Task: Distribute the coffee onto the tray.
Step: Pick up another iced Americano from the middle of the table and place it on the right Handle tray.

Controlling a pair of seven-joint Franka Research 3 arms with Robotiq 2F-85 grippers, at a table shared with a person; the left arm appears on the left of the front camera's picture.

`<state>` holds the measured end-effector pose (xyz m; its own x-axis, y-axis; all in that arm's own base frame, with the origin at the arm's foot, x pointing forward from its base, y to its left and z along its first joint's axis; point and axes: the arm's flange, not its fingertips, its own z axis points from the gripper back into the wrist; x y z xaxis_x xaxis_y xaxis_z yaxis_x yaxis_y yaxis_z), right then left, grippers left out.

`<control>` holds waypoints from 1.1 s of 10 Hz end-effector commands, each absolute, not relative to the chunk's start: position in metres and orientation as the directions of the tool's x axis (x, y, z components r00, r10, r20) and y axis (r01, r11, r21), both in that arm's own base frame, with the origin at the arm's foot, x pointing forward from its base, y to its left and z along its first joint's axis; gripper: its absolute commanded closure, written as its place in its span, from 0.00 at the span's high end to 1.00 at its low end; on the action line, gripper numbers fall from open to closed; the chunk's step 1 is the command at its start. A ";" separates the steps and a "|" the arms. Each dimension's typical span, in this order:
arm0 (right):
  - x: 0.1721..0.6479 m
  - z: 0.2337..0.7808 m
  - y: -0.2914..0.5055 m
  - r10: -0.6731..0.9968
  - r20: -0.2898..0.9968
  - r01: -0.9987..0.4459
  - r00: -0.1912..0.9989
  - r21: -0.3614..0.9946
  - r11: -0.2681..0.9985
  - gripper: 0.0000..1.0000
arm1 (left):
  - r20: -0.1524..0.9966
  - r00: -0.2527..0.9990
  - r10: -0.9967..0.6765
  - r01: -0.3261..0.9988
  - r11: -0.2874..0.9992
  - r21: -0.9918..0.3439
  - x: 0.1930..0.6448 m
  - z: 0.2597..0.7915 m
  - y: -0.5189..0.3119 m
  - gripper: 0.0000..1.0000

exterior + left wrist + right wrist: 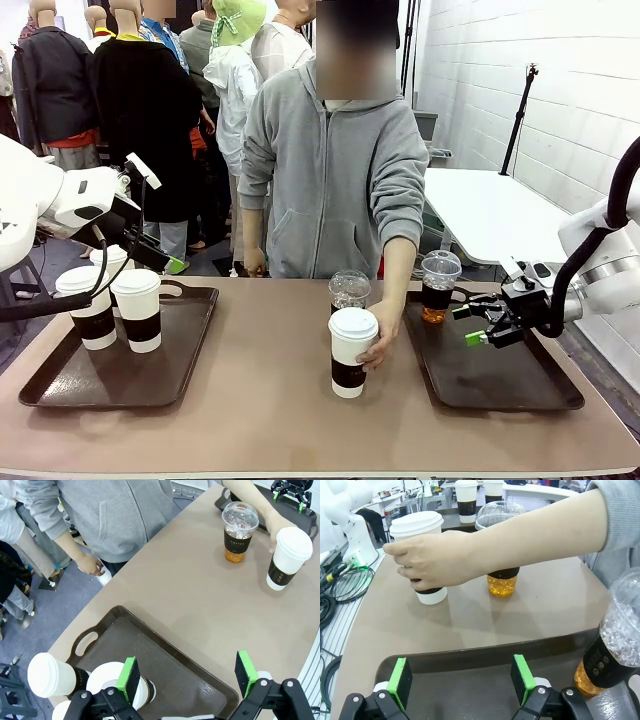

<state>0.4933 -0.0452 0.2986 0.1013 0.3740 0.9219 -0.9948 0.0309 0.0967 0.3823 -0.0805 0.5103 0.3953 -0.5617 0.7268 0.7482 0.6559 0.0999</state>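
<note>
right gripper (461, 680) is seen spread wide and empty, low over the right tray (470, 659). white cup (416, 525) is stood upright on bare table just past the tray's rim, ahead and a bit left of the jaws, and is held by the person's hand (437, 560). left gripper (188, 676) is spread too, well apart over the left tray (170, 660). right arm is judged nearer.

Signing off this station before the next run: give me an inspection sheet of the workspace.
Surface: brown table with left tray, right tray.
Job's things: three white cups on left tray; clear cup on right tray; fourth white cup in person's hand and second clear cup on bare table.
Clutter: nothing seen.
Grippers: left gripper open above left tray; right gripper open above right tray.
Cables: bundle beside table edge.
Surroundings: white table behind.
</note>
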 end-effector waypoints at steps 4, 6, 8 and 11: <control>0.493 0.299 -0.045 0.374 0.922 -0.995 0.101 0.096 0.031 1.00 | 0.730 0.391 -0.561 0.752 0.652 0.098 0.384 0.508 -0.079 1.00; 0.493 0.299 -0.045 0.374 0.922 -0.995 0.101 0.096 0.031 1.00 | 0.730 0.391 -0.561 0.752 0.652 0.098 0.384 0.508 -0.079 1.00; 0.493 0.299 -0.045 0.374 0.922 -0.995 0.101 0.096 0.031 1.00 | 0.730 0.391 -0.561 0.752 0.652 0.098 0.384 0.508 -0.079 1.00; 0.493 0.299 -0.045 0.374 0.922 -0.995 0.101 0.096 0.031 1.00 | 0.730 0.391 -0.561 0.752 0.652 0.098 0.384 0.508 -0.079 1.00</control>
